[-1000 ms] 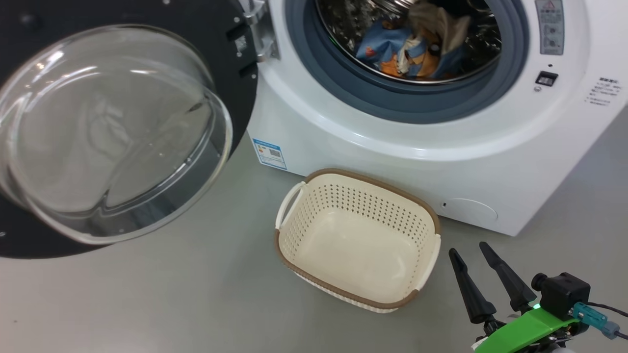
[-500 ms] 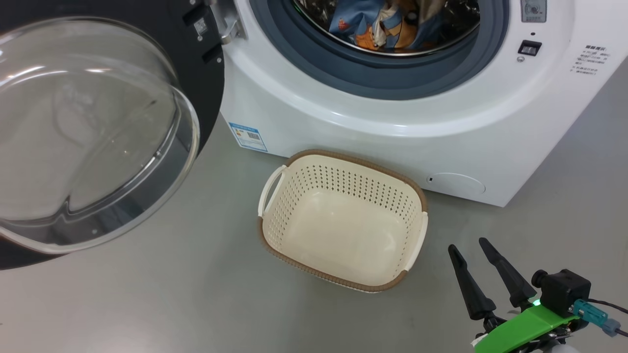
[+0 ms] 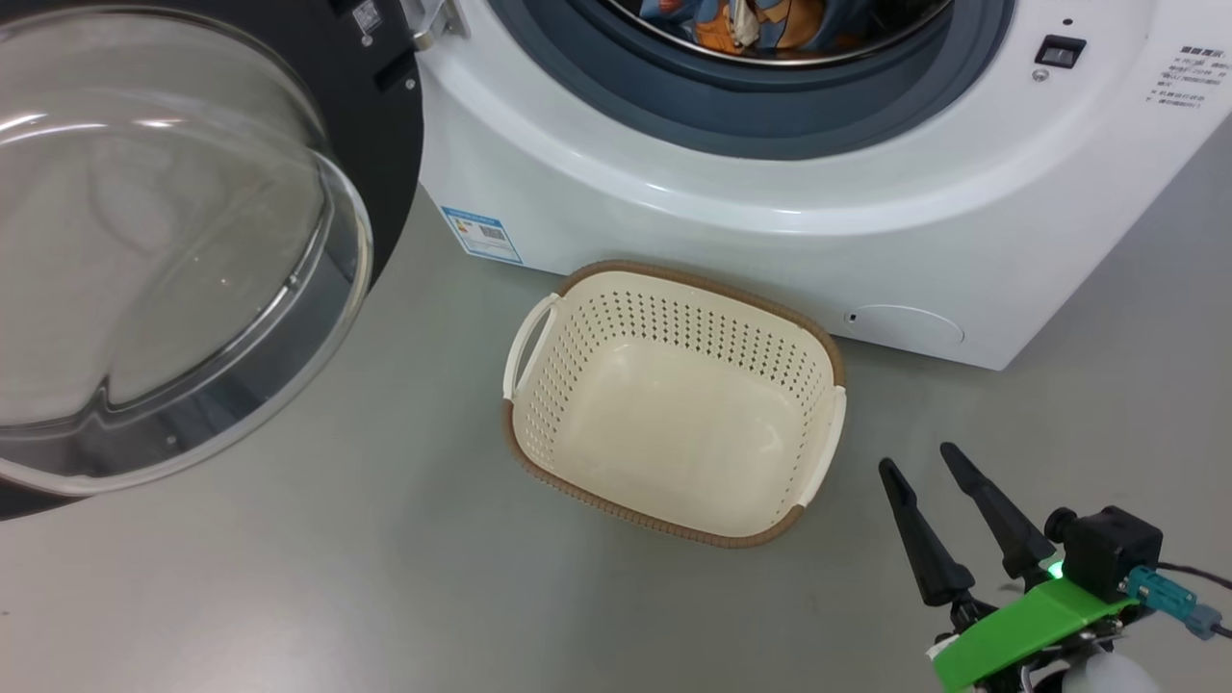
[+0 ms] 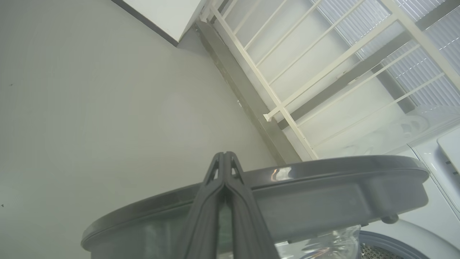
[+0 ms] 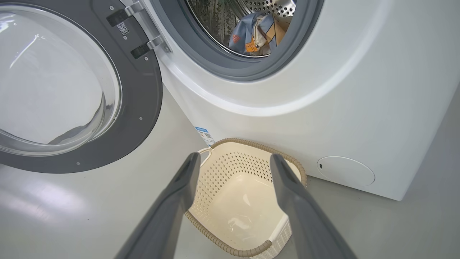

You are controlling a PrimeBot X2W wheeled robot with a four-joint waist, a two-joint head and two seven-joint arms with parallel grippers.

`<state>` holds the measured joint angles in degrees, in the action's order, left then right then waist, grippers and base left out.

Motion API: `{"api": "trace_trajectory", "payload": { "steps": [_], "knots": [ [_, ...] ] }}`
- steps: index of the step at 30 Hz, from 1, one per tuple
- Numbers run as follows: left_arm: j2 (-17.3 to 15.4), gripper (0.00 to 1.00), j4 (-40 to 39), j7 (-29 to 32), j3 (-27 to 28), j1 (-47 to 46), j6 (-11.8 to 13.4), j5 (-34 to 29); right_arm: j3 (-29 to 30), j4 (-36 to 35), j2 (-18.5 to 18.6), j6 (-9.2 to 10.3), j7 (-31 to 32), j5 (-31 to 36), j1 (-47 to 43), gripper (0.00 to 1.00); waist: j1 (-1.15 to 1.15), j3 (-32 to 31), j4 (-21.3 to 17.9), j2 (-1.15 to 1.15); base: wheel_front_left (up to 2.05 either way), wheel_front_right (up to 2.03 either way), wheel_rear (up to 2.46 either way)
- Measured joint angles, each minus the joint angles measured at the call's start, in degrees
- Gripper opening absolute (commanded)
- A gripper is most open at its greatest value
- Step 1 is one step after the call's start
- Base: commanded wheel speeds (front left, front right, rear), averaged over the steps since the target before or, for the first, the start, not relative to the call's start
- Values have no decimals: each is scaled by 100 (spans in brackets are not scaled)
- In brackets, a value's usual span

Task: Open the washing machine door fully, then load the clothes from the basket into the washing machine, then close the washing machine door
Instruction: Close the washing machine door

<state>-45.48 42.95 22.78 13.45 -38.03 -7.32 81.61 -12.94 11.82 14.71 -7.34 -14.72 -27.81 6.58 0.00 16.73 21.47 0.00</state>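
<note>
In the head view the large round door with a glossy black rim and clear domed glass bowl [image 3: 173, 241] hangs wide open left of the big white boxy washing machine [image 3: 770, 221]. Just a sliver of the soft light-blue, orange-printed clothes [image 3: 746, 14] shows at the top edge. The right wrist view looks deeper: they lie bunched in the perforated steel drum [image 5: 273, 5], ringed by smooth grey rubber gasket [image 5: 230, 70]. The small rectangular cream plastic basket [image 3: 693, 281], with perforated walls and a brown woven-look rim, sits on the matte grey floor [image 3: 337, 577] just before the machine, its bare bottom showing. The right gripper [image 3: 916, 457] hovers near its right side, tapered dark fingers spread. The left wrist view gives the door's rim edge-on behind the left gripper [image 4: 224, 155], whose fingers are pressed together; whether they touch the rim I cannot tell.
</note>
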Motion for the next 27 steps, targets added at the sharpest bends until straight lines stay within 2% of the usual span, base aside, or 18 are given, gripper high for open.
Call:
{"api": "trace_trajectory", "payload": {
  "steps": [14,27],
  "knots": [
    [-14,0,2,-122,-142,1,1,125,-36,-27,22,0,0,0,164,100,0,112,-106,0,0,0,0],
    [-236,0,-2,928,-350,20,2,506,29,-10,-34,0,0,1,163,100,0,-65,-97,0,0,0,0]
  ]
}}
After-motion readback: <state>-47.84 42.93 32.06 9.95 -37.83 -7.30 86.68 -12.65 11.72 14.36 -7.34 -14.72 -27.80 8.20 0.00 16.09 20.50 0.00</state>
